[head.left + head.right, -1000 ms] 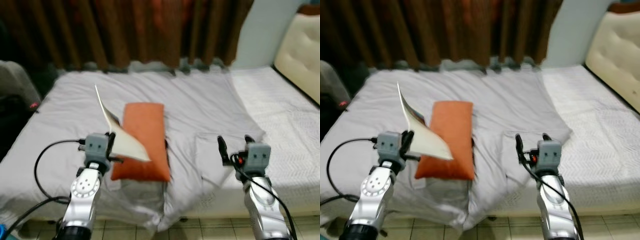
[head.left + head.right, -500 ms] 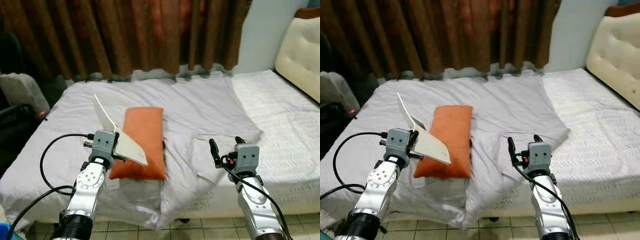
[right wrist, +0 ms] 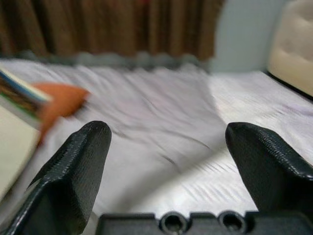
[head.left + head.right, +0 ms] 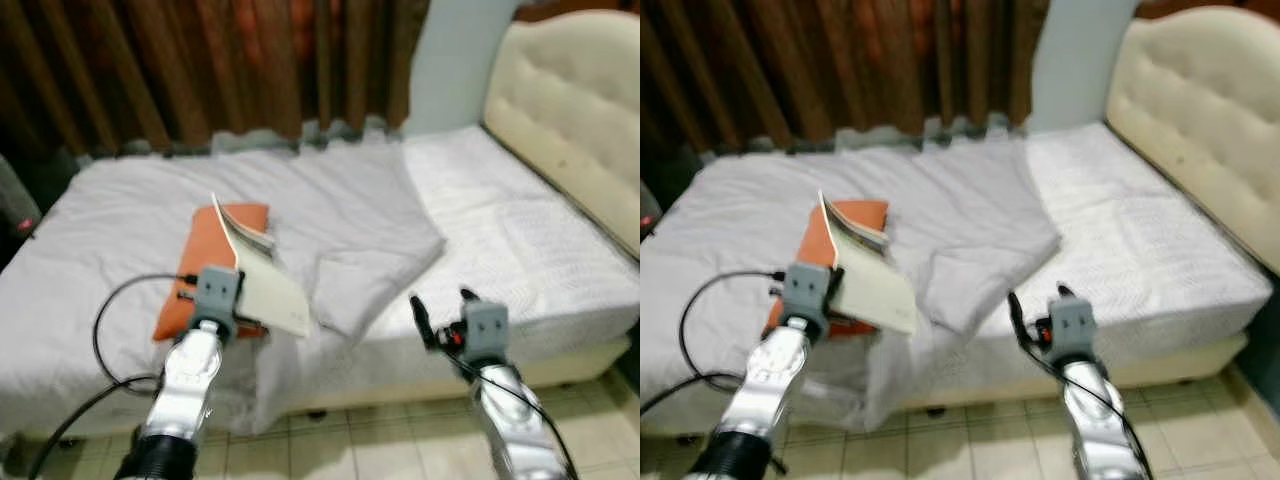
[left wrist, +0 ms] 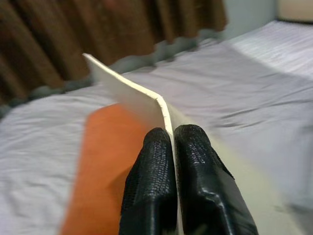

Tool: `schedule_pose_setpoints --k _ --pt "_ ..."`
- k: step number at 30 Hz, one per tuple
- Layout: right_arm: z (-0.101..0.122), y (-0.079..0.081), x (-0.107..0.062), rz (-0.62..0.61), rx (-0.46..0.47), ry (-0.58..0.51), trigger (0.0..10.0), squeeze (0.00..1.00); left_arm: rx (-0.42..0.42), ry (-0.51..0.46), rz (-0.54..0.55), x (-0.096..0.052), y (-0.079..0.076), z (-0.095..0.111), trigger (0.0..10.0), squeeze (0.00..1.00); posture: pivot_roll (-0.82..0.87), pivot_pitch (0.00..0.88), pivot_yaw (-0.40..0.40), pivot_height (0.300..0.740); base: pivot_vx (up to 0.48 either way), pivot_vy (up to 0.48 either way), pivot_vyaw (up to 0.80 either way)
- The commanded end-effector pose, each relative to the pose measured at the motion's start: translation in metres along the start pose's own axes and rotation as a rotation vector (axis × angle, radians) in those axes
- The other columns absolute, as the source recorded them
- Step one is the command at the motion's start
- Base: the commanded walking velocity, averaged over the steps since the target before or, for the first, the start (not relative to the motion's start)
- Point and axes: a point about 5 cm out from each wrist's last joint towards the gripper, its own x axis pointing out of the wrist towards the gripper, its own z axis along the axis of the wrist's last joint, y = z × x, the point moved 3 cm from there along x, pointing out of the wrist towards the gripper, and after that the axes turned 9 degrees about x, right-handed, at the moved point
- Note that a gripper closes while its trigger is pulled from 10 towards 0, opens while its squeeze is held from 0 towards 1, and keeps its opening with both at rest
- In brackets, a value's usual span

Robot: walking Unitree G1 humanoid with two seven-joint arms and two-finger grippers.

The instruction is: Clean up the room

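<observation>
Black fingers [image 5: 195, 161] of the left gripper [image 5: 172, 147] pinch a cream book [image 4: 262, 285] by its cover, arm raised forward, holding it over the orange pillow [image 4: 195, 270] on the grey sheet [image 4: 330, 200]. Beside the bed [image 4: 520, 240], the right gripper [image 4: 443, 315] points forward, spread wide, empty.

A thin cream-covered book [image 4: 258, 280] is hanging open above the bed [image 4: 520, 230], near the bed's front edge, its cover tilting up and its coloured page edges fanning at the top. The left gripper [image 5: 172, 147] is pinching it by the cover, fingers pressed together. Just beneath and behind it, an orange pillow [image 4: 190, 275] is lying flat on the rumpled grey sheet [image 4: 340, 210], lengthwise toward the curtain-side edge of the bed.
</observation>
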Motion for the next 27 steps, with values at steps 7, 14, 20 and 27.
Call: schedule_pose_setpoints --k 7,14,20,27 --pt "0.003 0.012 0.008 0.066 0.021 0.004 10.0 0.00 0.013 0.001 0.120 0.004 0.025 0.004 10.0 0.00 -0.03 0.000 0.042 0.740 0.326 -0.347 0.00" --pt "0.004 0.015 0.011 0.083 0.017 0.007 10.0 0.00 0.020 -0.005 0.123 0.000 0.021 0.002 10.0 0.00 -0.02 0.000 0.032 0.740 0.346 -0.329 0.53" --pt "0.018 0.000 -0.001 0.020 0.029 -0.069 10.0 0.00 -0.004 -0.090 0.116 -0.011 0.024 0.019 10.0 0.00 -0.01 0.000 0.031 0.740 0.346 -0.329 0.61" --pt "0.001 -0.009 -0.032 -0.001 0.042 -0.001 10.0 0.00 0.020 -0.135 0.057 -0.038 0.009 0.029 10.0 0.00 0.00 0.000 0.035 0.740 0.346 -0.329 0.61"
